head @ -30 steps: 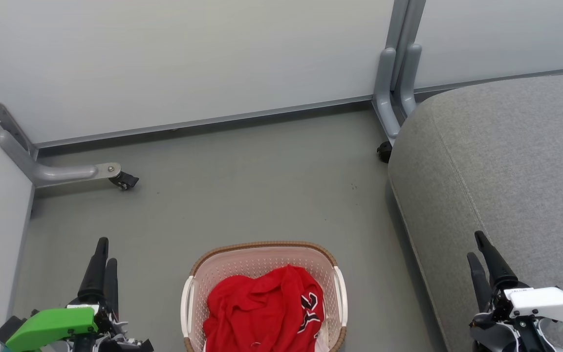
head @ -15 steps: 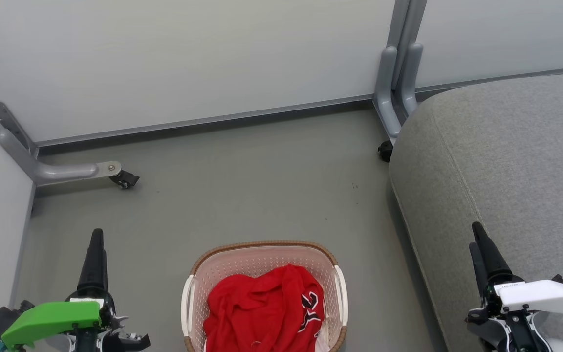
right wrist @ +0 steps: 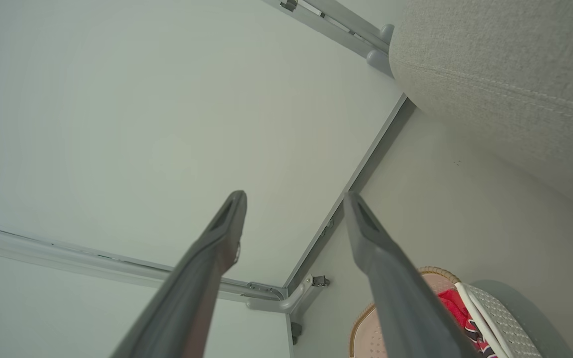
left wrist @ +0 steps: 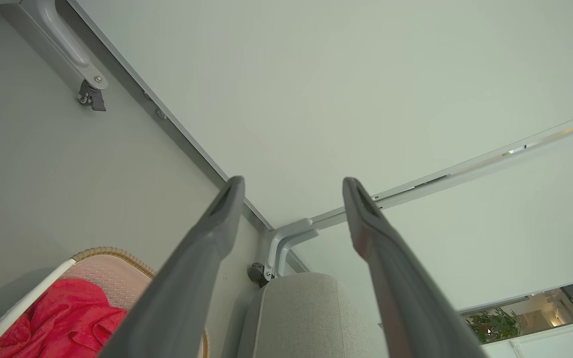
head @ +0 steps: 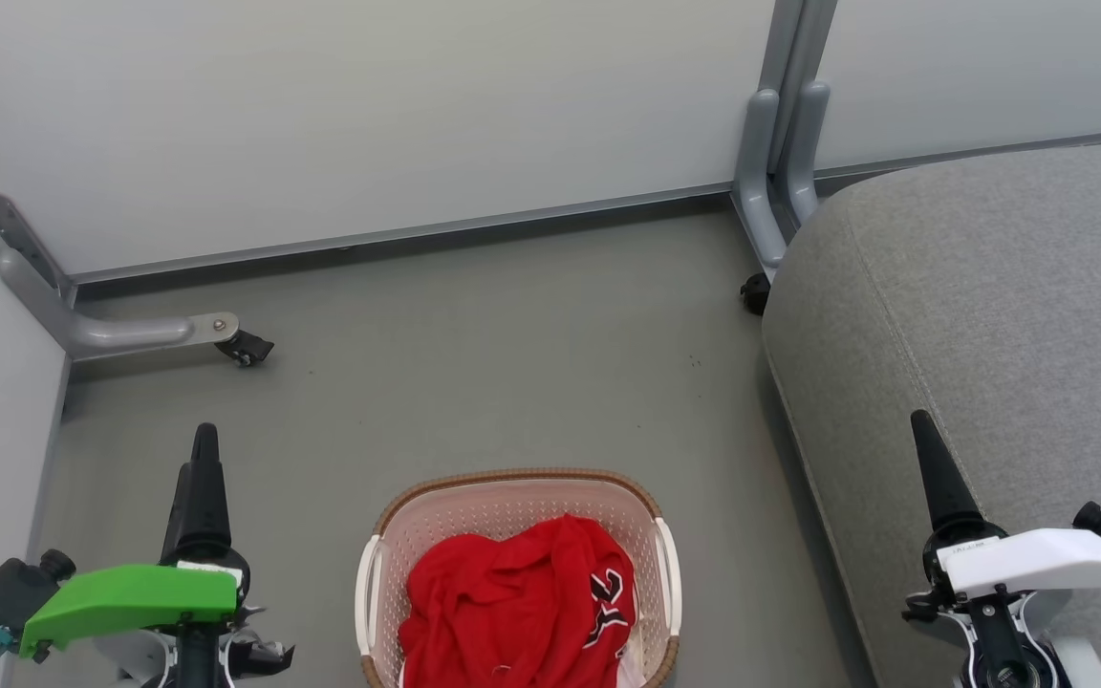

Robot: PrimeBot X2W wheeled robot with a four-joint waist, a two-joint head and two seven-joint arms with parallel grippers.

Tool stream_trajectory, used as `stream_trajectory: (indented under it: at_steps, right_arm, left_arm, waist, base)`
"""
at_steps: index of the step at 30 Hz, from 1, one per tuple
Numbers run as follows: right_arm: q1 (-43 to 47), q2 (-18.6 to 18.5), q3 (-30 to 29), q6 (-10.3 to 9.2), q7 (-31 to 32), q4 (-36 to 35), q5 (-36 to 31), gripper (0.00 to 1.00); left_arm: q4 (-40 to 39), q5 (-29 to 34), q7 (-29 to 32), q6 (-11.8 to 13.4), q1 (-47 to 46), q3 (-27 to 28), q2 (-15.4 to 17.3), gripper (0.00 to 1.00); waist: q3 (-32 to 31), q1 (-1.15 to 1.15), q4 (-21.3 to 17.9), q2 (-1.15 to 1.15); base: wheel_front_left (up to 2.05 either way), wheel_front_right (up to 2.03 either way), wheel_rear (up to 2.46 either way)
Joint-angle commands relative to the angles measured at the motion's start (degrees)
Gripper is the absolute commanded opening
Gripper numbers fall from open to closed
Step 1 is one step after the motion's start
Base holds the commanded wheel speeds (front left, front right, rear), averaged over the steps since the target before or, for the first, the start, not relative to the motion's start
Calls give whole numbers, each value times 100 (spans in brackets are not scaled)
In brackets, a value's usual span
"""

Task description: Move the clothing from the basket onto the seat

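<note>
While the left gripper (left wrist: 292,185) and right gripper (right wrist: 294,198) are hovering with fingers spread wide, gripping nothing, the clothing (head: 503,612) is sitting in the basket (head: 512,478) as one crumpled red heap. It's piling toward the basket's near end, leaving the far perforated wall bare. Black-and-white lettering is showing on the heap's right flank, and a bit of white is peeking out at its lower right. Can't tell how many garments are making up the heap.

Count: one basket, cream with a brown woven rim and two white side handles. One grey seat (head: 990,287), showing a rounded corner and a stitched seam. Two grippers.

Basket is standing on the floor (head: 512,334), well off its far edge, near the seat's side but apart from it. Left gripper is hanging over the floor left of the basket, right gripper over the seat's left edge. Left castor (head: 245,351) and right castor (head: 753,294) are resting at the floor's far edge.
</note>
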Motion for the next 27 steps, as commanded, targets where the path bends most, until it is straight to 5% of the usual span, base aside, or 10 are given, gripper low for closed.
stream_trajectory:
  at_steps: [1, 27]
  right_arm:
    - [-146, -46, 31, 2, -71, -130, -237, 100]
    - [-192, -64, 352, 3, -542, -171, -2709, 100]
  left_arm:
    - [-139, 310, -69, 44, -179, -46, 42, 100]
    - [-252, 2997, -539, 528, -240, -635, 57, 100]
  waist:
    - [2, 0, 3, 0]
    - [17, 0, 63, 0]
  base:
    - [0, 0, 0]
    - [0, 0, 0]
